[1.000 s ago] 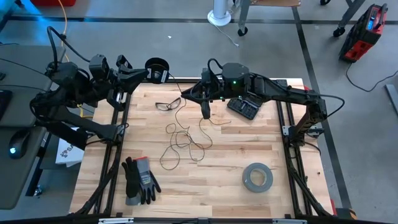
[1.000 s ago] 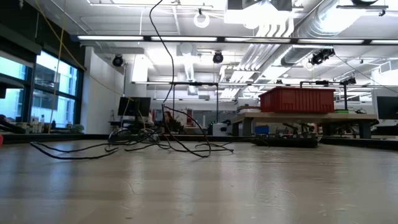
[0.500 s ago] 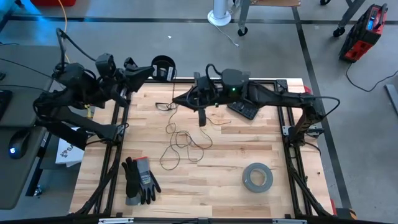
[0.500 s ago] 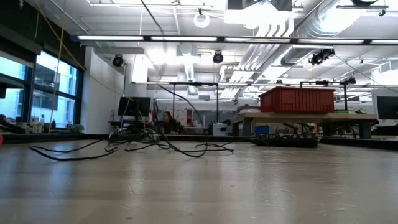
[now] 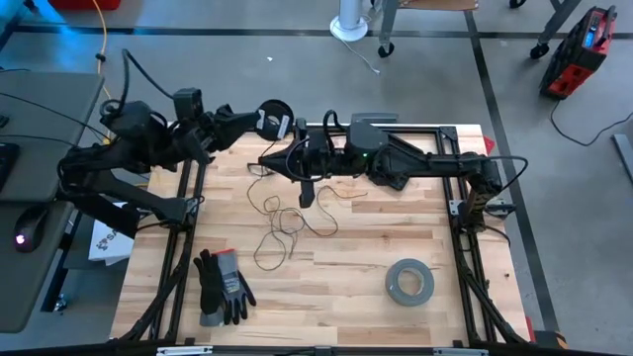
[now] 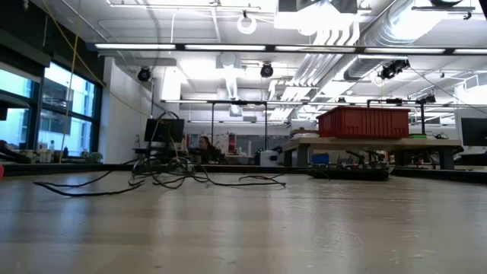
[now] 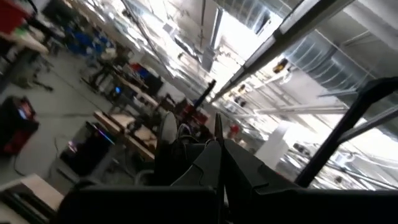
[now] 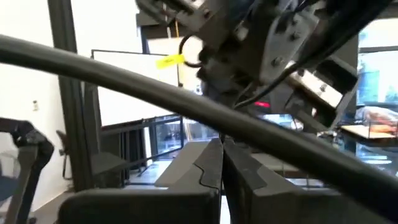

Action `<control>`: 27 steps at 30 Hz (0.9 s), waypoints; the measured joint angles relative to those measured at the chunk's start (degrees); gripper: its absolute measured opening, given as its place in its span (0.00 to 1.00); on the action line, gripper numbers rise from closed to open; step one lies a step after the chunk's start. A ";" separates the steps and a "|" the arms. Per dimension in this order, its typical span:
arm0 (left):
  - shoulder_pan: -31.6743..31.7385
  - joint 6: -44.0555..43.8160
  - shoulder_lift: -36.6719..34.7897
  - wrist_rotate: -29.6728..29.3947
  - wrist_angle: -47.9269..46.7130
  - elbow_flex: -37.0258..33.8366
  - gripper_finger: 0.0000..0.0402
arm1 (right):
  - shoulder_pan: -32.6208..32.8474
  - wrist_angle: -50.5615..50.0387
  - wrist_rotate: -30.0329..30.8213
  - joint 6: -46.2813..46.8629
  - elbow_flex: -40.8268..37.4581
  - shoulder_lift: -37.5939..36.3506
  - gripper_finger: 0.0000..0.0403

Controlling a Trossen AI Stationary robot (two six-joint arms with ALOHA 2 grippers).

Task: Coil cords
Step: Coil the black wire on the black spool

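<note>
The thin dark cord lies in loose loops mid-table [image 5: 292,222] and shows as a low tangle in the low view [image 6: 167,176]. Its small round black spool [image 5: 274,117] is in the air at the table's far edge, held by my shut left gripper [image 5: 255,119], which reaches in from the left. My right gripper [image 5: 267,159] lies level and points toward the table's left, just near of the spool. Its fingers are shut [image 8: 222,149]. A strand of the cord rises from the loops toward it. My left gripper holds the spool by its rim [image 7: 168,134], which shows beside the shut fingers [image 7: 211,162]. It comes level from the table's left. The spool is lifted clear of the table. My right gripper is shut on the cord, level from the right. The fingers hide the strand. The rest lies slack on the table.
A grey tape roll [image 5: 408,281] lies near the front right. A pair of dark gloves [image 5: 223,287] lies at the front left. Black frame rails [image 5: 188,198] run along both sides of the table. The right arm [image 5: 425,163] spans the far part of the table.
My left gripper has carried the spool toward the table's right along the far edge. My right gripper has moved toward the table's left and risen a little. The raised strand of cord has moved left with it; the loops stay on the table.
</note>
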 joint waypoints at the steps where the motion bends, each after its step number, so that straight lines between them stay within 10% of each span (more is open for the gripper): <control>1: 0.00 -0.78 0.06 0.43 -0.55 0.00 0.00 | -0.02 0.77 0.07 -0.04 -0.04 0.02 0.00; 27: 0.13 -34.08 -1.69 19.41 -15.66 0.00 0.00 | -2.00 10.52 8.02 -4.74 -0.02 1.98 0.00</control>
